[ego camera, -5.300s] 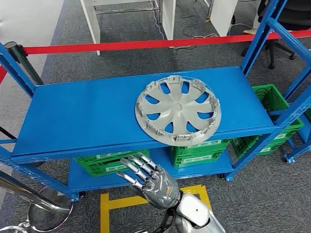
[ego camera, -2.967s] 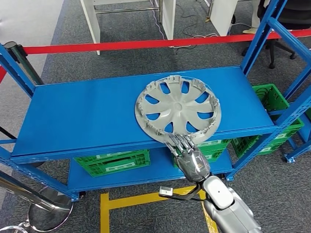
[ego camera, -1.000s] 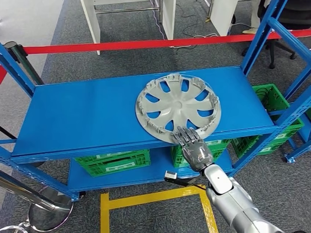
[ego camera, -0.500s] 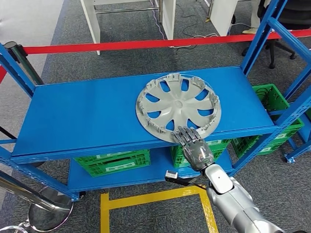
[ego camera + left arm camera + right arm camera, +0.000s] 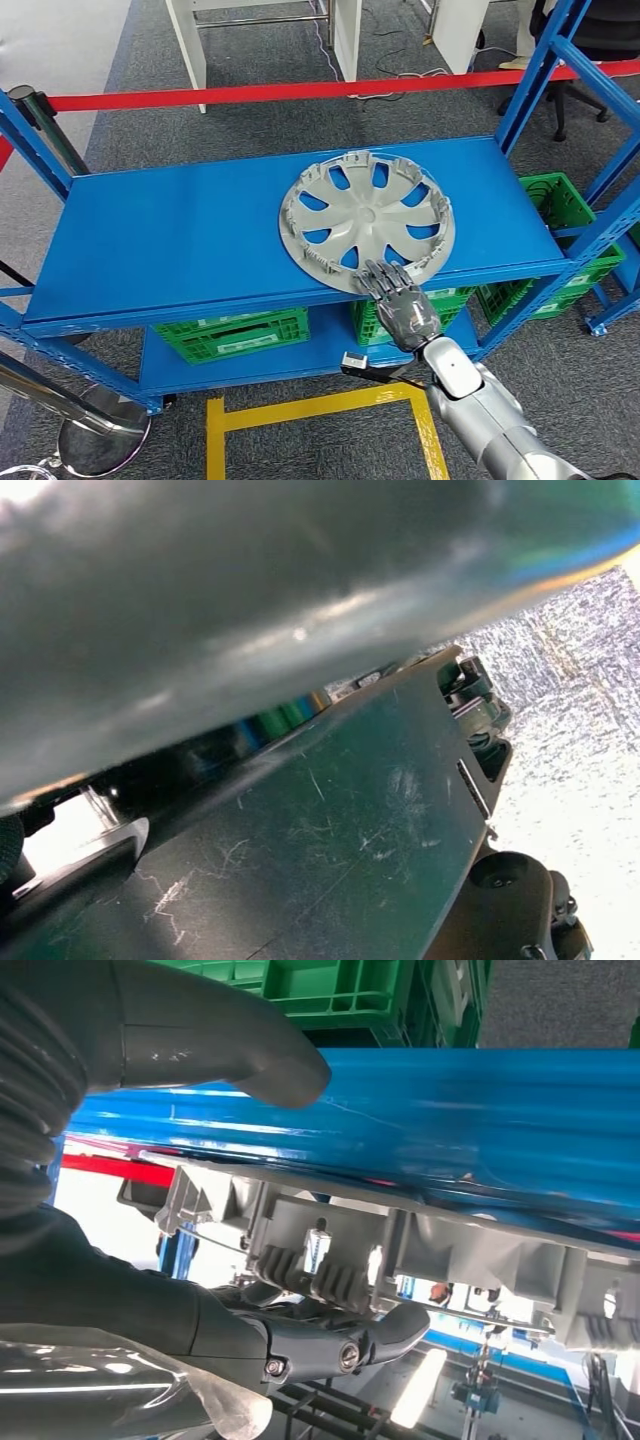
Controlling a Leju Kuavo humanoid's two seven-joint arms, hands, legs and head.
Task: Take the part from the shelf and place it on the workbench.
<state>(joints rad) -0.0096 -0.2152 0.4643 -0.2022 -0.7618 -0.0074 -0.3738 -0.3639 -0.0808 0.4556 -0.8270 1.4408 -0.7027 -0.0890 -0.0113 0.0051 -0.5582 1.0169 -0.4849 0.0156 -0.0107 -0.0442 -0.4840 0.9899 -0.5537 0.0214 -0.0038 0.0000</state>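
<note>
Right robot hand [image 5: 398, 298] covers the hubcap's [image 5: 366, 220] near rim; grip unclear

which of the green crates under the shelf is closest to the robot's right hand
The middle green crate, directly behind the right hand; the others sit far left and far right.

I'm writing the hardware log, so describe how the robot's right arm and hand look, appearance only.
The right arm is a smooth, rounded silver shell with a glossy finish. The right hand has a dark grey metallic back and slim, segmented, silvery-dark fingers. A black cable runs from the wrist to a small white connector. In the right wrist view, a grey ribbed cover and a thick grey thumb appear.
</note>
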